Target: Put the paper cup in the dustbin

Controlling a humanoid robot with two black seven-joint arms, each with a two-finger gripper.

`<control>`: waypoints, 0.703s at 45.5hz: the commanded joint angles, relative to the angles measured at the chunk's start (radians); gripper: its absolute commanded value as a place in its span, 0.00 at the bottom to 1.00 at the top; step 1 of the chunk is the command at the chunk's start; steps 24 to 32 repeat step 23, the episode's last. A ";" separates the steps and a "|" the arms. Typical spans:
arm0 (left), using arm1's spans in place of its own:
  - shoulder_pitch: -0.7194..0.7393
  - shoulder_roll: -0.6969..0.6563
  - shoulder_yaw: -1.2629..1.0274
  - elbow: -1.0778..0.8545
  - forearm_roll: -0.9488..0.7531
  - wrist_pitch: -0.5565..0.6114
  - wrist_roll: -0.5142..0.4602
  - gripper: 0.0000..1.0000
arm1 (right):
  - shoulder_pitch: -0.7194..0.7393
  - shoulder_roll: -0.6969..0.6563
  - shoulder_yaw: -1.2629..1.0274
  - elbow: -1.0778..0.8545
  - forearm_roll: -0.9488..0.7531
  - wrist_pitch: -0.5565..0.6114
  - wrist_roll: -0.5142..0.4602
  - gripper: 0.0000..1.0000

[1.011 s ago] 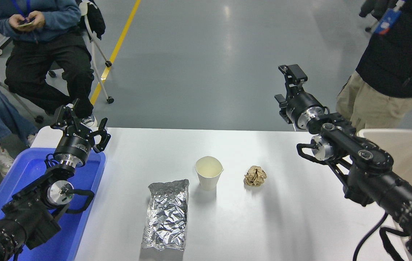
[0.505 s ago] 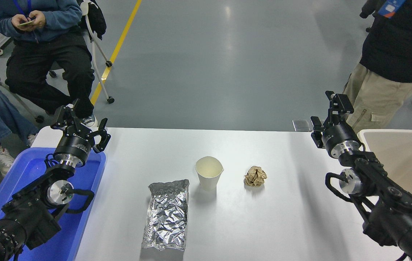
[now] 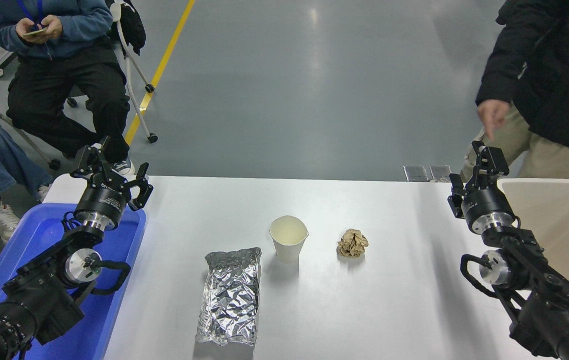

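The white paper cup [image 3: 289,238] stands upright near the middle of the white table [image 3: 389,310], its cream inside showing. The beige dustbin [image 3: 564,220] stands at the table's right edge. My right gripper [image 3: 472,169] is open and empty at the table's far right, just left of the dustbin and far to the right of the cup. My left gripper [image 3: 112,169] is open and empty, parked at the lower left over the blue tray [image 3: 44,235].
A silver foil bag [image 3: 229,296] lies just left of and in front of the cup. A crumpled brown paper ball [image 3: 352,243] lies to its right. A standing person's hand [image 3: 489,114] hangs just above my right gripper. Another person sits at the upper left.
My right arm has swung right and down from over the table's far edge to beside the dustbin. The standing person has shifted and lowered a hand. Cup, bag and ball have not moved.
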 commanded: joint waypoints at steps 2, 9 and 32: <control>0.000 0.000 0.000 0.000 0.000 0.000 0.000 1.00 | -0.001 0.010 0.019 -0.047 0.074 0.011 0.009 0.99; 0.000 0.000 0.000 0.000 0.000 0.000 0.000 1.00 | -0.003 0.010 0.010 -0.042 0.074 0.015 0.008 0.99; 0.000 0.000 0.000 0.000 -0.001 0.000 0.000 1.00 | 0.000 0.012 -0.002 -0.049 0.074 0.014 0.008 0.99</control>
